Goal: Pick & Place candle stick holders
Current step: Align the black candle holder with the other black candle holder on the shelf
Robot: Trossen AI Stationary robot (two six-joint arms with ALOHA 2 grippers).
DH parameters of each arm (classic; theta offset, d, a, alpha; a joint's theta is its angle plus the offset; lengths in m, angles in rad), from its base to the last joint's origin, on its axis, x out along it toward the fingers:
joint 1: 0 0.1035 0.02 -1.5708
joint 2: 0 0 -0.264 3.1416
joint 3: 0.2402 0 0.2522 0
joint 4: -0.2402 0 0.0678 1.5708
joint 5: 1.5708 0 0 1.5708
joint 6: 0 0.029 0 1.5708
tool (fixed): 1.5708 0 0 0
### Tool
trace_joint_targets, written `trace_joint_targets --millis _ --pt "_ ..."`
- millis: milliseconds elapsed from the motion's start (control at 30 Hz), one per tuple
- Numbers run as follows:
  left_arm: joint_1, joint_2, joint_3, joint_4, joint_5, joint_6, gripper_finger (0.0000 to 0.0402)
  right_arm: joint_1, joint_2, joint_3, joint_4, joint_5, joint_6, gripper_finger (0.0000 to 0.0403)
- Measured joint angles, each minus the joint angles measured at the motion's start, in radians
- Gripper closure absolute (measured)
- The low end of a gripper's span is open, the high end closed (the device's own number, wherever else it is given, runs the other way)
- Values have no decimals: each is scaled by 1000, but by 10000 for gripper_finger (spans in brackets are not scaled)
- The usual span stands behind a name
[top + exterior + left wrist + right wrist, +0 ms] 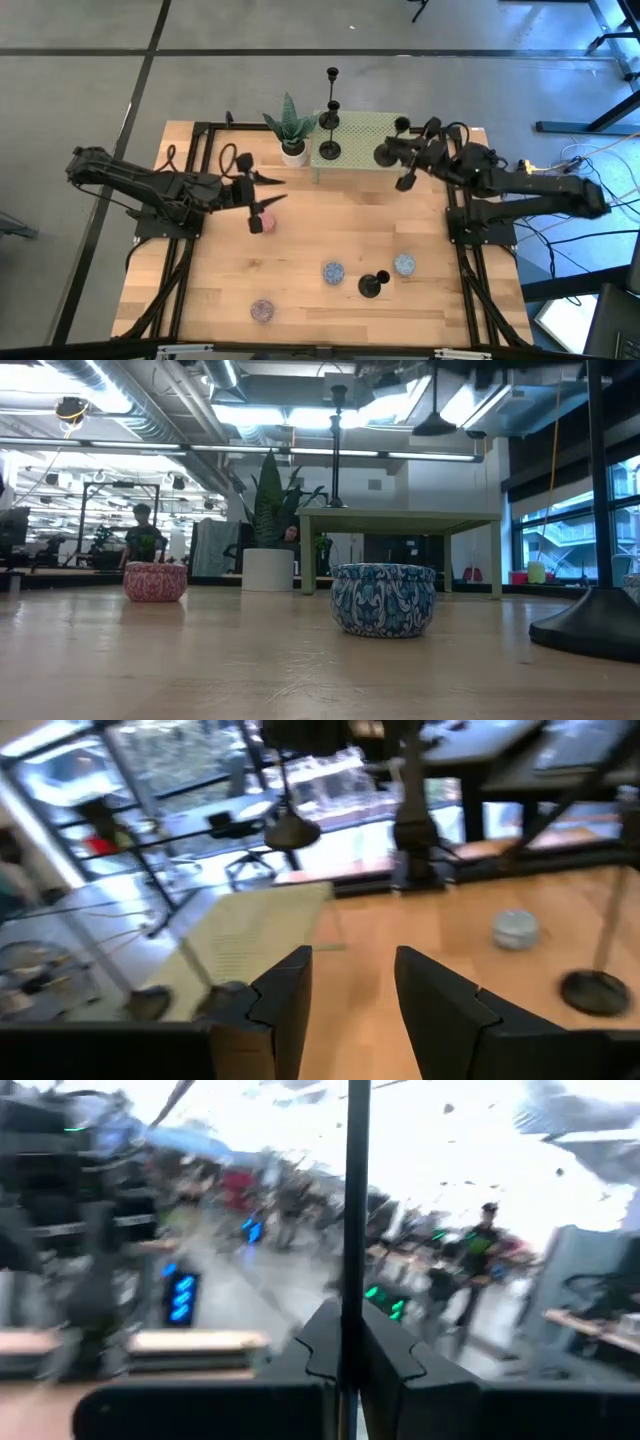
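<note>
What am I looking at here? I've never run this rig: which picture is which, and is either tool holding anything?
Two dark robot arms work at a wooden table. The high view looks straight down. The low view looks level across the tabletop. The other two views come from a camera on each wrist. On the table are a green stand, a plant, four small tins and one black holder. Two more holders are on the stand. The left tool is open and empty, near the pink tin. The right tool is shut on a fourth holder, gripping its thin stem, at the stand's edge.
</note>
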Motion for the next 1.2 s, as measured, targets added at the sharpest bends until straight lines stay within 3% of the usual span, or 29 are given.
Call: trace_joint_targets --millis 233,467,633,833,1200 --pt "1 -45 0 1 -96 9 268 -255 117 -97 254 -178 144 386" --pt "1 -40 0 2 -106 9 268 -393 336 -98 477 -276 259 384" --pt "1 -41 0 3 -106 9 267 -438 472 -68 605 -292 307 383" --pt "1 -41 0 3 -106 35 270 -448 627 54 593 -340 311 383" --pt "1 -41 0 -40 -105 34 269 -450 778 177 587 -286 304 382"
